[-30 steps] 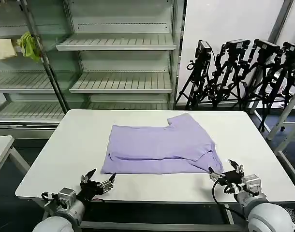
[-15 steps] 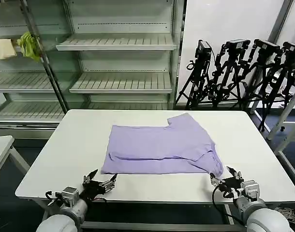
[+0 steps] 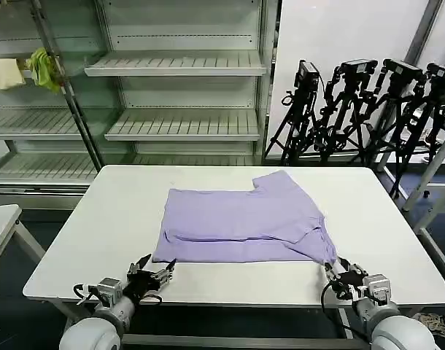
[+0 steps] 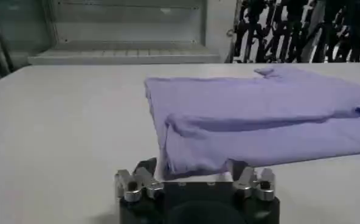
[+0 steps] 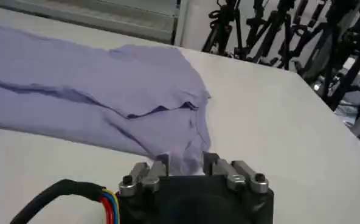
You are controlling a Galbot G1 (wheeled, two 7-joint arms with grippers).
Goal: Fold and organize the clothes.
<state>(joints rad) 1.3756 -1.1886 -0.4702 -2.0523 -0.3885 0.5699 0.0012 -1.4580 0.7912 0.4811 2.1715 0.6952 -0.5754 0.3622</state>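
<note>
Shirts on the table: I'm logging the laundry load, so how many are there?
1. A single lavender shirt lies partly folded mid-table, its near corners by the left tool and right tool. Nothing seems hidden beneath.

Both grippers have come down a little at the table's [image 3: 98,219] near edge. The left gripper [image 3: 154,273] has slid a little toward the T-shirt's [image 3: 244,219] near left corner (fingers apart). The right gripper [image 3: 344,275] has dropped lower, just off the shirt's near right corner.
</note>
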